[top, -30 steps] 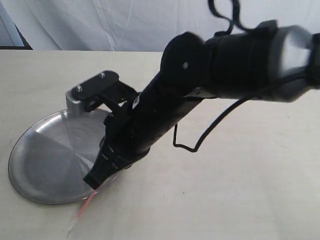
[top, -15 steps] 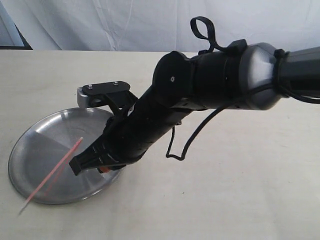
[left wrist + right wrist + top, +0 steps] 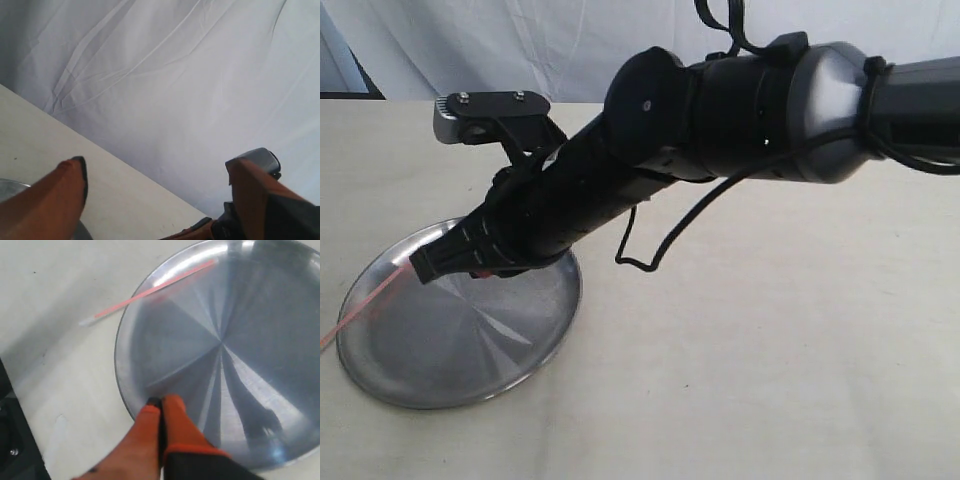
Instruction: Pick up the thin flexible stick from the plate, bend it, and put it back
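Thin flexible stick (image 3: 150, 290) lies loose across the rim of the plate (image 3: 260, 315), pale end out on the surface (image 3: 55, 375); a brush from the arm (image 3: 740, 110) could roll it right off. Right end effector (image 3: 161, 407) is pinched together on nothing, well apart from it; left end effector (image 3: 157, 167) gapes empty
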Robot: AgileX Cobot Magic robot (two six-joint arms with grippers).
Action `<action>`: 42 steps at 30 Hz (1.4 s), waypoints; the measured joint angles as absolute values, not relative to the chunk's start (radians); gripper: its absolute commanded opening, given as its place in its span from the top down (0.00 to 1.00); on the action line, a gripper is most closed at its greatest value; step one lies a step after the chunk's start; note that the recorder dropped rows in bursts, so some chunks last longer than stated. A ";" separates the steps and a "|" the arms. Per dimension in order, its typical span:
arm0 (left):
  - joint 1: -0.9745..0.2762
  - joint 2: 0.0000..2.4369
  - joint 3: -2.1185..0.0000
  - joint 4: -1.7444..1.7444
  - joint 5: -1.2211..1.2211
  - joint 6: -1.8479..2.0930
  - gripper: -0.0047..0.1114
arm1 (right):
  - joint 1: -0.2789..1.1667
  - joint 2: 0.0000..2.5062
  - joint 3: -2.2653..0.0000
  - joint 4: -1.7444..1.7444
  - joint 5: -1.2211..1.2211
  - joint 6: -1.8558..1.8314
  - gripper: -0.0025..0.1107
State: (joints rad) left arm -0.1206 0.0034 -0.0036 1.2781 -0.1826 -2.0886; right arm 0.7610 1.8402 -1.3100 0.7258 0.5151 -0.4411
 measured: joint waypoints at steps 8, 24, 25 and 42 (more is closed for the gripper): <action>-0.121 0.003 -0.004 1.280 -0.183 -2.089 0.32 | 0.761 1.880 -1.318 0.699 0.532 -0.445 0.99; -0.121 0.003 -0.004 1.307 -0.141 -2.089 0.32 | 0.876 2.180 -1.642 0.578 0.660 -0.022 0.52; -0.121 0.003 -0.004 1.307 -0.140 -2.089 0.32 | 0.876 2.199 -1.660 0.556 0.672 0.010 0.52; -0.121 0.003 -0.004 1.307 -0.152 -2.089 0.32 | 0.898 2.424 -1.921 0.526 0.828 0.210 0.66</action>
